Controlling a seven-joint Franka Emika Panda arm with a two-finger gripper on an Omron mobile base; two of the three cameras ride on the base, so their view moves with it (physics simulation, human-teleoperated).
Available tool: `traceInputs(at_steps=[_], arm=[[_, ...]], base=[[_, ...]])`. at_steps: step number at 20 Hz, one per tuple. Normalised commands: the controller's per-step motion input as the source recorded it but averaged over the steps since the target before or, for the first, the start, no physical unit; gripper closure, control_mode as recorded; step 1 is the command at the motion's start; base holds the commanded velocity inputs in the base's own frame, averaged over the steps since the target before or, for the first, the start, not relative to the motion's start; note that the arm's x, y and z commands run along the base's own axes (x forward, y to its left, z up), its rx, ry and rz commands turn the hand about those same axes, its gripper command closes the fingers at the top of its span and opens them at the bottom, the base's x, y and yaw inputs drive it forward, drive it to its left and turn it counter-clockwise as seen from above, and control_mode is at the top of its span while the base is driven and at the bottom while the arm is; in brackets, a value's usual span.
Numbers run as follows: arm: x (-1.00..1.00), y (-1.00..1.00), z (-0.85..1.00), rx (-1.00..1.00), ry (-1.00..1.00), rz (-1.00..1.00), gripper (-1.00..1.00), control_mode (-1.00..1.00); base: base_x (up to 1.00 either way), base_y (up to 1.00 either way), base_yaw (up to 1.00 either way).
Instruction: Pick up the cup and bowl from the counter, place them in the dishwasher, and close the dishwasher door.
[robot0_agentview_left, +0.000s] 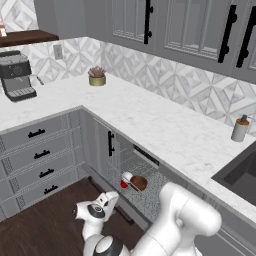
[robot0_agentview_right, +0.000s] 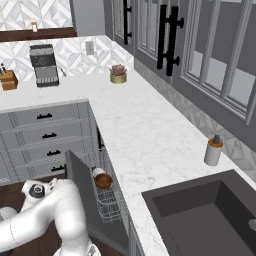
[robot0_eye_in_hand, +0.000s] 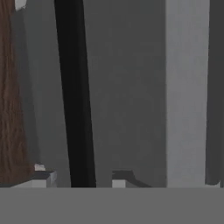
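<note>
A white robot arm reaches low in front of the dishwasher (robot0_agentview_left: 134, 176) in a simulated kitchen, its gripper (robot0_eye_in_hand: 81, 178) pressed close against the dark grey dishwasher door (robot0_eye_in_hand: 127, 96), with the black bar handle (robot0_eye_in_hand: 74, 96) running between the two small finger tips (robot0_eye_in_hand: 43, 178) seen in the hand view. The jaws stand moderately apart, one tip on either side of the handle's line, and nothing is clamped between them; whether the tips touch the panel cannot be told. In the right base view the door (robot0_agentview_right: 82, 192) is raised partway, tilted up from the floor beside the silver wire rack (robot0_agentview_right: 109, 202). The red cup (robot0_agentview_left: 125, 180) lies tipped on its side in the rack, its white rim turned outward, and the dark brown bowl (robot0_agentview_left: 139, 183) sits just beside it, the two touching or nearly so. From the right the bowl (robot0_agentview_right: 103, 181) and the cup (robot0_agentview_right: 98, 172) show at the rack's upper end, under the edge of the white marble-look counter (robot0_agentview_left: 165, 130). On the counter stand a grey soap dispenser (robot0_agentview_left: 240, 129) near the dark sink (robot0_agentview_right: 210, 215), a small potted plant (robot0_agentview_left: 97, 77) by the patterned backsplash, and a coffee machine (robot0_agentview_left: 16, 75) at the far corner. Grey drawers (robot0_agentview_left: 37, 155) with black pulls sit to the left of the dishwasher.
</note>
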Motion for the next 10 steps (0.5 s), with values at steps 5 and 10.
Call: traceInputs(at_steps=[5, 10], arm=[[0.34, -0.83, 0.0, -0.26, -0.2, -0.29, -1.0, -1.0], [0.29, -0.9, -0.1, -0.47, -0.23, -0.32, -1.0, -1.0]], base=[[0.0, 0.0, 0.0], [0.0, 0.0, 0.0]])
